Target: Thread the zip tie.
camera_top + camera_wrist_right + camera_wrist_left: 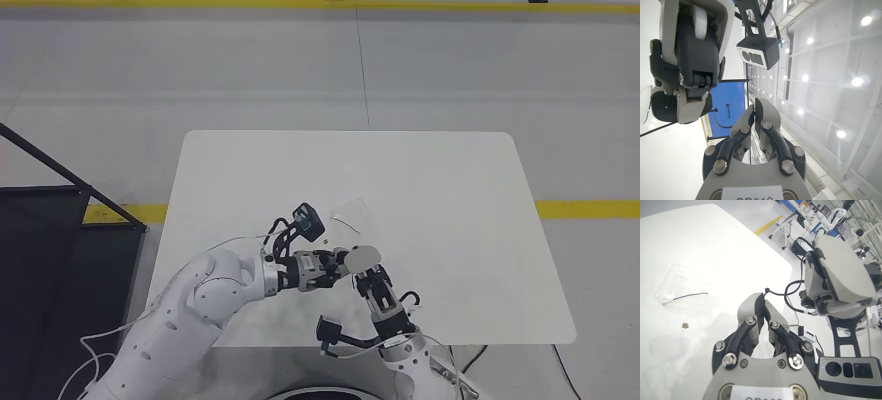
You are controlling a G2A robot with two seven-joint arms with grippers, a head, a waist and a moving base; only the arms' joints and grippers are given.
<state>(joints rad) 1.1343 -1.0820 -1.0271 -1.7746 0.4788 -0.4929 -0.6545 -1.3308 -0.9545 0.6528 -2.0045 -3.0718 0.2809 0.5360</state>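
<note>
My left gripper [763,300] and right gripper [754,111] are each clamped on the bent zip tie [767,289], whose tail looks not yet threaded.

The table [450,200] is smooth, faintly glossy white; the tray [662,289] is clear, shiny plastic. The zip tie [767,289] is matt black plastic.
</note>
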